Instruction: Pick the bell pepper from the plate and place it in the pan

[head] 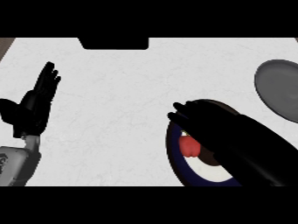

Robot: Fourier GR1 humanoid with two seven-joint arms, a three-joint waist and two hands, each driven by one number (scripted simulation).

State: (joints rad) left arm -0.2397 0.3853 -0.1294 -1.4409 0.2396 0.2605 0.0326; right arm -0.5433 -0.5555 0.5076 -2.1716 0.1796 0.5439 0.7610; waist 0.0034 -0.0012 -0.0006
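A red bell pepper (190, 146) lies on a dark blue plate (174, 162) with a white ring round a dark brown centre, at about five o'clock on the white marbled bench (144, 96). The right hand (206, 120) hangs over the plate, its dark bulk covering most of the plate's right and upper part. Its fingers (180, 111) point toward ten o'clock, lying close together and roughly straight; the pepper shows just below and to the left of them, under the hand's edge. Whether any finger touches the pepper cannot be told, and nothing shows them curled round it.

The grey pan (286, 89) sits at about three o'clock, near the bench's right edge, well apart from the plate.

The left hand (29, 109) rests at nine o'clock, fingers straight and pointing up toward twelve, thumb out to the left, holding nothing.
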